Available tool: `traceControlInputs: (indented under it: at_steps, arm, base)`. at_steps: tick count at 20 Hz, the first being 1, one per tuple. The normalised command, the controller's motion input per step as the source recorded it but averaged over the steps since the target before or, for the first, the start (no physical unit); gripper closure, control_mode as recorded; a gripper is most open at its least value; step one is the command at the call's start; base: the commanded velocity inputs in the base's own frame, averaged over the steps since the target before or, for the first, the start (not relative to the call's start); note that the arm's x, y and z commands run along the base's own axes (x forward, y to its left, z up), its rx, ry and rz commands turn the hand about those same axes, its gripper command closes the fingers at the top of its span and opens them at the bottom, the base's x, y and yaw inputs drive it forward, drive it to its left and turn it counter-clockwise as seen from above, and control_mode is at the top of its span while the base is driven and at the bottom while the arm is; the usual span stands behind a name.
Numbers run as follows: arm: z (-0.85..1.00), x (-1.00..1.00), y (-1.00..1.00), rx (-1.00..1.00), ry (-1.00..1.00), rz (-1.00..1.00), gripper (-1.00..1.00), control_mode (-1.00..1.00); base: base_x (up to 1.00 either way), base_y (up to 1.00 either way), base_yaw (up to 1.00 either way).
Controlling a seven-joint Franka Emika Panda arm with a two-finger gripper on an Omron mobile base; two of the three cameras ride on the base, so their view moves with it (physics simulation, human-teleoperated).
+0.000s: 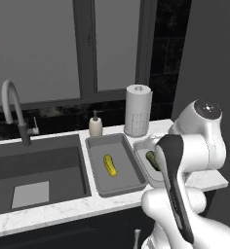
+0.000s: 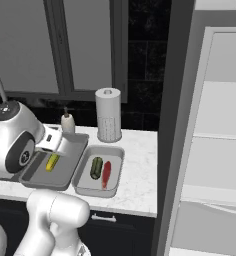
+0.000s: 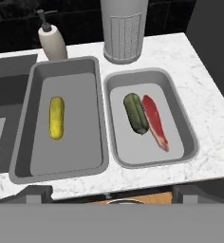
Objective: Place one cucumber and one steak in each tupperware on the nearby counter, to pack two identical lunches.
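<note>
Gripper [image 3: 108, 193] dark fingertips stand wide apart at the near counter edge, holding nothing. White marbled stone counter [image 3: 206, 109] carries two shallow light-grey rectangular trays side by side. Left tray [image 3: 23, 137]: one yellow stubby cucumber [image 3: 56, 117], lying lengthwise. Right tray [image 3: 190, 137]: dark green cucumber [image 3: 136, 113] touching flat red steak slab [image 3: 155, 121]. Behind them: soap dispenser [image 3: 52, 42], paper towel roll [image 3: 124, 29].

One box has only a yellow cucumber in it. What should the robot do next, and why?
Probably go and fetch the second steak. The right tupperware already holds a dark green cucumber and a red steak, while the left tupperware holds just the yellow cucumber. The gripper looks open with nothing in it, so it is free to pick up the missing piece.
</note>
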Motion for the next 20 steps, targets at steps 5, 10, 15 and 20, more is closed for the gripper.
traceControlInputs:
  at_steps: [5,10,15,20]
  arm:
    - [-0.01,-0.05,0.10,-0.10,0.00,0.00,-1.00,-1.00]
    - [0.00,0.00,0.00,0.00,0.00,0.00,-1.00,1.00]
    - [0.00,0.00,0.00,0.00,0.00,0.00,-1.00,1.00]
    - [0.00,0.00,0.00,0.00,0.00,0.00,-1.00,1.00]
  base:
    - [0.00,0.00,0.00]
    - [-0.68,-0.24,0.00]
    - [-1.00,-0.67,0.00]
    - [-0.91,-0.92,-0.02]
